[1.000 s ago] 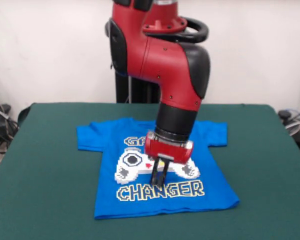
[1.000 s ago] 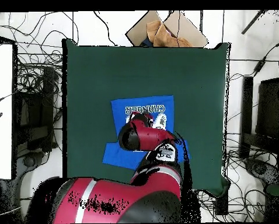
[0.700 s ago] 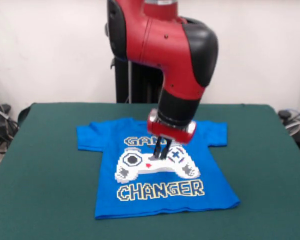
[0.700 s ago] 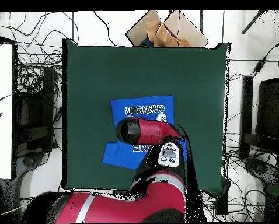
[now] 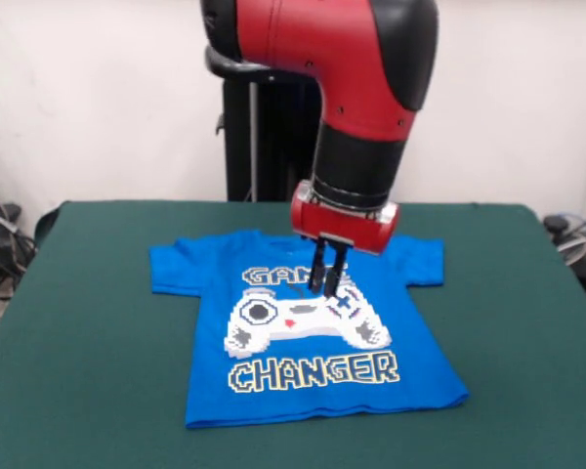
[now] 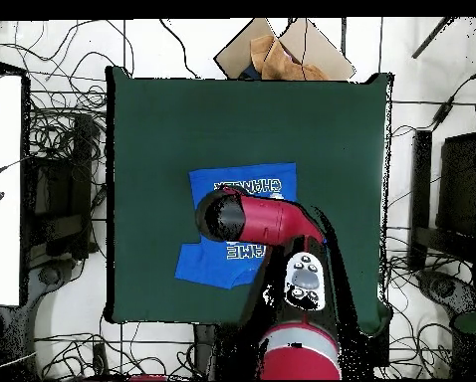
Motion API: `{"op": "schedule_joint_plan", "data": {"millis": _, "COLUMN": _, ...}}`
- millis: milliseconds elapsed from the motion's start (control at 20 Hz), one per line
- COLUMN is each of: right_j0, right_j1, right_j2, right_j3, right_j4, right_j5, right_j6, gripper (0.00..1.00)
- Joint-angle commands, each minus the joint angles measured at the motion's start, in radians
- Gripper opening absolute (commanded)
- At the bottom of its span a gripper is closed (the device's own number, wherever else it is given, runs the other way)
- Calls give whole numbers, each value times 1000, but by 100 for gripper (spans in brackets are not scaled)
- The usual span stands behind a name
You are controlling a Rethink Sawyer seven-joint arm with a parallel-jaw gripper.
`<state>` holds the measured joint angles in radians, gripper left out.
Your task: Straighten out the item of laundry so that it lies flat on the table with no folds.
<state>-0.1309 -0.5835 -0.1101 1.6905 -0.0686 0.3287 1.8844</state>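
Since a second ago the gripper (image 5: 328, 278) has risen off the print and shifted toward 12 o'clock, hanging over the word "GAME". Its jaws stand nearly together, holding nothing. The blue T-shirt (image 5: 273, 391) lies spread, print up, on the green table (image 5: 88, 371), collar toward 12 o'clock in the front view, sleeves out at 9 and 3.

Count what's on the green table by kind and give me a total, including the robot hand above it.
T-shirt: 1
Robot hand: 1
Total: 2, both at the table
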Motion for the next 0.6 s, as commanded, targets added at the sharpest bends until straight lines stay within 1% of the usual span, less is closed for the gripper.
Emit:
{"op": "schedule_joint_plan", "data": {"millis": 50, "right_j0": -51, "right_j1": -89, "right_j2": 123, "right_j3": 162, "right_j4": 5, "right_j5": -31, "right_j6": 100, "gripper": 0}}
{"op": "schedule_joint_plan", "data": {"millis": 200, "right_j0": -67, "right_j1": -163, "right_j2": 126, "right_j3": 226, "right_j4": 9, "right_j5": 0, "right_j6": 93, "gripper": 0}}
{"op": "schedule_joint_plan", "data": {"millis": 350, "right_j0": -81, "right_j1": -222, "right_j2": 130, "right_j3": 269, "right_j4": 16, "right_j5": 66, "right_j6": 70, "gripper": 0}}
{"op": "schedule_joint_plan", "data": {"millis": 500, "right_j0": -87, "right_j1": -226, "right_j2": 135, "right_j3": 281, "right_j4": 7, "right_j5": 60, "right_j6": 69, "gripper": 0}}
{"op": "schedule_joint_plan", "data": {"millis": 550, "right_j0": -113, "right_j1": -194, "right_j2": 158, "right_j3": 294, "right_j4": -15, "right_j5": 20, "right_j6": 49, "gripper": 0}}
{"op": "schedule_joint_plan", "data": {"millis": 600, "right_j0": -120, "right_j1": -183, "right_j2": 163, "right_j3": 294, "right_j4": -21, "right_j5": 7, "right_j6": 45, "gripper": 0}}
